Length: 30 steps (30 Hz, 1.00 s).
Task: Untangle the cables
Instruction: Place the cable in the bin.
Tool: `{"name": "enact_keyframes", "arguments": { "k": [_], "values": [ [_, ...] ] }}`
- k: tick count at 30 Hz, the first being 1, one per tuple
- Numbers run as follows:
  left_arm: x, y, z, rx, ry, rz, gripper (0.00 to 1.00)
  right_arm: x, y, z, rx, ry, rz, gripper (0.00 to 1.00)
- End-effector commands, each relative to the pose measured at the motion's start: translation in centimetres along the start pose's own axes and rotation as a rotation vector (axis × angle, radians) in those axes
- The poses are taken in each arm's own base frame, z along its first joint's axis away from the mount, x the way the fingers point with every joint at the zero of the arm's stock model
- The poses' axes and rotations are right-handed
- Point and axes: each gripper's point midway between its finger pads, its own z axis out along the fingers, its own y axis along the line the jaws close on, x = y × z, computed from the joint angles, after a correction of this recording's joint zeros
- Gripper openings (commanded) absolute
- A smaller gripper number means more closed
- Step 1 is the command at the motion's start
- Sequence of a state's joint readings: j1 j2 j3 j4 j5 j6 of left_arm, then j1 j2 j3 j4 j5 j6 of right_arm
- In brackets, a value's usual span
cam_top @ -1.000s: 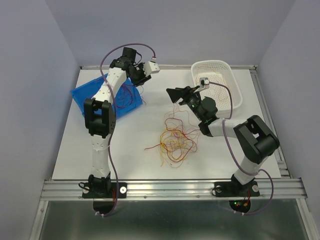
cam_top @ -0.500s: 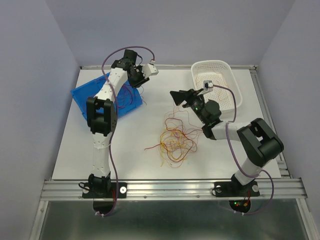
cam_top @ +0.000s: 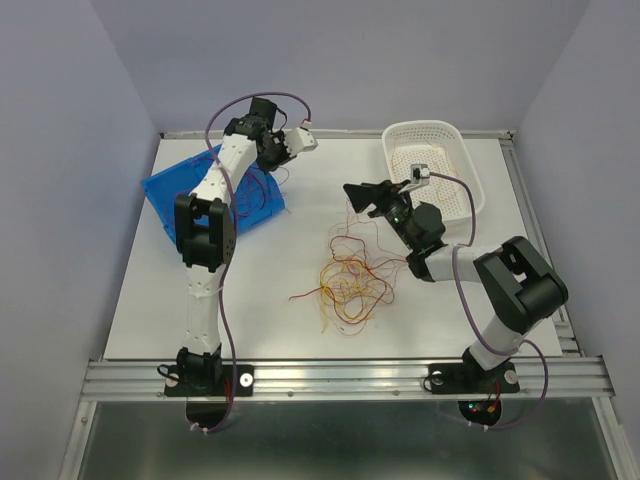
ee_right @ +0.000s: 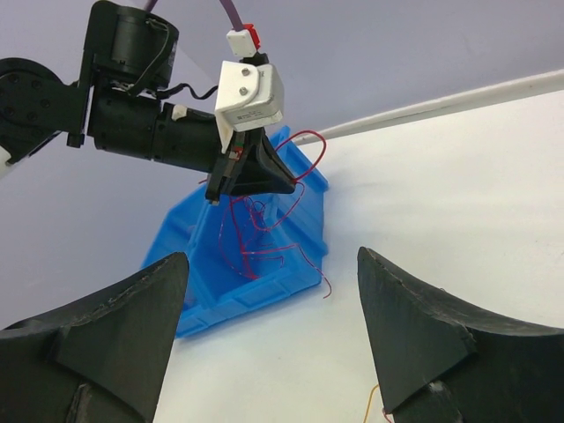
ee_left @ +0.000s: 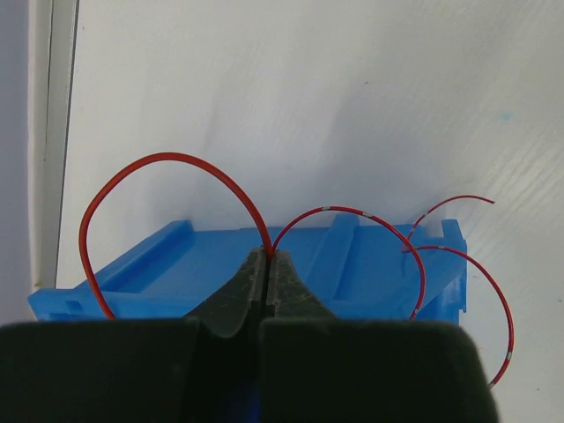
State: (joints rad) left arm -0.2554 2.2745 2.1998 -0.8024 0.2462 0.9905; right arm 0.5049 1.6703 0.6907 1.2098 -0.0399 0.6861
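Over the blue bin (cam_top: pixel 215 195), left end effector (ee_left: pixel 267 255) pinches a red cable (ee_left: pixel 176 159); right end effector (cam_top: pixel 355 195) gapes wide near the tangled cables (cam_top: pixel 350 282) on the bench (cam_top: pixel 270 280).

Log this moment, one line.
left gripper: shut on thin red wire strand, above blue plastic bin | right gripper: open | red-yellow wire tangle: on white table

Heap of cables (cam_top: pixel 348 285) in the middle of the surface (cam_top: pixel 250 290), bin (cam_top: pixel 165 195) behind and left of the heap, basket (cam_top: pixel 475 195) behind and right of it, left pincer (ee_left: pixel 267 257) over the bin, right pincer (cam_top: pixel 355 192) just behind the heap
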Motion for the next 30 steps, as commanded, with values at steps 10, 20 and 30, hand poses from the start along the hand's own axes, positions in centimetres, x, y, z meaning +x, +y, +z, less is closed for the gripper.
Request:
{"name": "enact_keyframes", "arguments": {
  "k": [10, 20, 30],
  "values": [
    [-4.7, 3.9, -9.1, -0.233, -0.257, -0.026, 0.00, -2.4, 1.5, -0.7, -0.060, -0.076, -0.011, 0.82],
    [0.4, 5.0, -13.7, -0.231, -0.403, -0.134, 0.00, -2.0, 1.0, -0.9, -0.054, -0.062, -0.009, 0.82],
    [8.2, 4.9, -7.3, -0.141, -0.193, -0.218, 0.00, -1.6, 1.0, -1.1, -0.065, -0.055, 0.004, 0.82]
  ]
}}
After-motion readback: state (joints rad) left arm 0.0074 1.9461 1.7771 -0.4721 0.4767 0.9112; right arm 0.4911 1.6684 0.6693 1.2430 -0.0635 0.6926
